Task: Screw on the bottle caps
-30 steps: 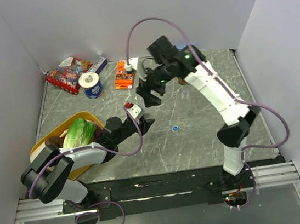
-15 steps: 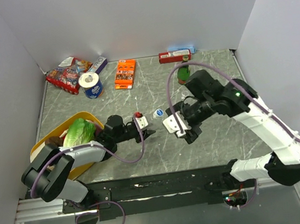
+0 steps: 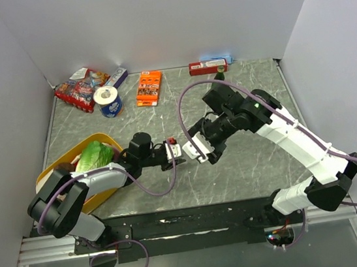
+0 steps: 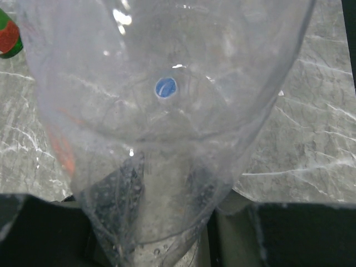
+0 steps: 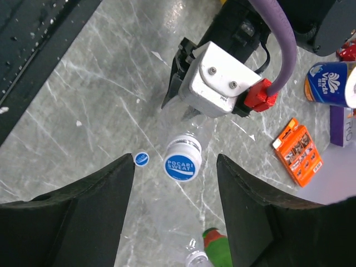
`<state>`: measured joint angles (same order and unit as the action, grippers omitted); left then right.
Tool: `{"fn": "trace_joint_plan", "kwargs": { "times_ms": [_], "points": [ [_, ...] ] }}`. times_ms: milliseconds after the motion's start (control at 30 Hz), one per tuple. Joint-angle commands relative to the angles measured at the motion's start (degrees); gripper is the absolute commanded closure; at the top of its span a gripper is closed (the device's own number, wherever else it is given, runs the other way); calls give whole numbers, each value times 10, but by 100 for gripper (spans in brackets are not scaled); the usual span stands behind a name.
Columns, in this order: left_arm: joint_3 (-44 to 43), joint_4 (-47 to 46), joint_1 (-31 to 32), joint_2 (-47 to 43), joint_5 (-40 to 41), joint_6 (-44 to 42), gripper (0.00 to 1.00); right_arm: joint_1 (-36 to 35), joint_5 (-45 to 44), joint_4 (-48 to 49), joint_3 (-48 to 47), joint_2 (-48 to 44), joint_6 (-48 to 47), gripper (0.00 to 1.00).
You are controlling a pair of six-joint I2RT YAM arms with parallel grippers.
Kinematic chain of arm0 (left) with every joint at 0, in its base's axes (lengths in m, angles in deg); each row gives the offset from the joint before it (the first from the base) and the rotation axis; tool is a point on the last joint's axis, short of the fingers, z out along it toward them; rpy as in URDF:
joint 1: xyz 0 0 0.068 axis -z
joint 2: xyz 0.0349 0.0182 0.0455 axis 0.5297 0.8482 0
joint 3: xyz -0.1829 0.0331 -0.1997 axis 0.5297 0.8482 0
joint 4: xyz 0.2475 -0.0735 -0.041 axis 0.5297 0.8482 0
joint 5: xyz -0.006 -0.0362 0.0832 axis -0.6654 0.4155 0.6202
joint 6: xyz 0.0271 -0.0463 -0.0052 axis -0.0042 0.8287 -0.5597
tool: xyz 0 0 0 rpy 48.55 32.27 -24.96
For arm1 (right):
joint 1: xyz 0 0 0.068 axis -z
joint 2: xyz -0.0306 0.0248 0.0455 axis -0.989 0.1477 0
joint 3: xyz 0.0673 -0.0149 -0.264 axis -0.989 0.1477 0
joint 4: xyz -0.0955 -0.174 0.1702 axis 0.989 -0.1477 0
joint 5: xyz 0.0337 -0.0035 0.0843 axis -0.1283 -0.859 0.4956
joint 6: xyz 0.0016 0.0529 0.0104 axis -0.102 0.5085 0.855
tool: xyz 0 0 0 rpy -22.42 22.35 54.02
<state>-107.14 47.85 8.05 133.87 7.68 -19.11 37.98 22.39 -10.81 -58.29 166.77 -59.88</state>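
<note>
Midway across the grey marbled bench [image 3: 255, 163], just past a yellow bowl [image 3: 100, 136] of green lettuce [image 3: 94, 159] at the near-left corner, the left hand [image 5: 179, 108] is clamped on a clear plastic bottle [image 4: 167, 139]. It holds the bottle roughly upright with the neck aimed up at the other arm, so the mouth is presented for capping. A round blue screw cap with white lettering [image 5: 183, 158] sits on that mouth; whether its threads have caught cannot be told. The right hand [image 5: 174, 167] faces it with fingers spread to either side of the cap and touching nothing, seemingly lined up to pinch and twist. A second blue cap [image 5: 141, 159] lies flat on the bench just beside the bottle's neck, apparently kept for another bottle. Farther off, a green bottle with a red label [image 5: 218, 245] sits near the far edge. A red snack packet [image 3: 80, 88], a blue-and-white paper roll [image 3: 108, 102], an orange box [image 3: 149, 88] and a flat red box [image 3: 208, 67] line that edge, well apart from the work.
</note>
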Motion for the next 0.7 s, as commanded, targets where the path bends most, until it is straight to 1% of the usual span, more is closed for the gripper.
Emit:
{"fn": "trace_joint_plan", "kwargs": {
  "times_ms": [0, 167, 333, 667],
  "points": [
    [-22, -12, -1, 0, -30, -17, 99, -3, -13, 0, -4, -3, -28, 33],
    [-25, -20, -2, 1, -35, -8, 99, -3, -27, 16, 14, -6, -26, 38],
    [-26, -30, -2, -1, -39, 8, 99, -3, -39, 28, 22, -4, -24, 40],
    [-30, -37, -5, 1, -42, 11, 99, -4, -49, 57, 36, -1, -25, 49]
  ]
}}
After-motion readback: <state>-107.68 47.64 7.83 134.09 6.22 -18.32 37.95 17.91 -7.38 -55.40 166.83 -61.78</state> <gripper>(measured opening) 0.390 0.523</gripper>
